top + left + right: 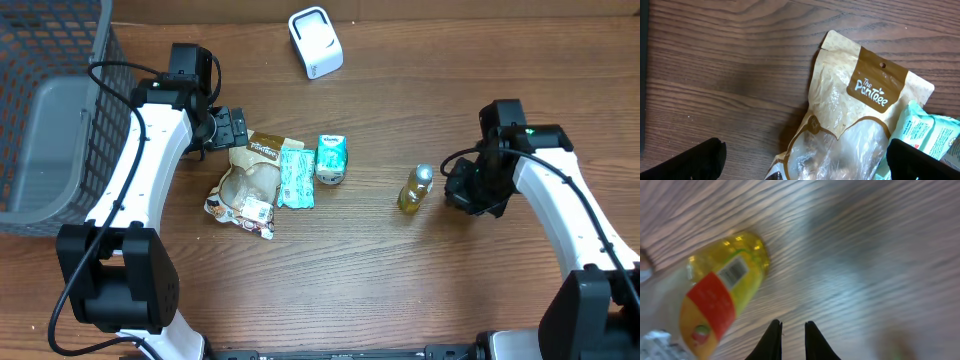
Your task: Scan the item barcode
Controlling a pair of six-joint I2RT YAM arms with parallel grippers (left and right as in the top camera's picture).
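A small bottle of yellow liquid (414, 189) with a silver cap stands on the wooden table. In the right wrist view the bottle (720, 305) is blurred at the left, its red label and barcode (733, 272) facing sideways. My right gripper (462, 190) sits just right of the bottle. Its fingertips are drawn almost together (793, 326) over bare wood, with nothing between them. My left gripper (235, 128) stands wide open (802, 157) over the top of a tan snack pouch (850, 120).
A white scanner-like device (315, 42) stands at the back centre. A dark wire basket (50, 110) with a grey floor fills the left edge. A teal packet (295, 175) and a teal carton (332, 158) lie beside the snack pouch (250, 180).
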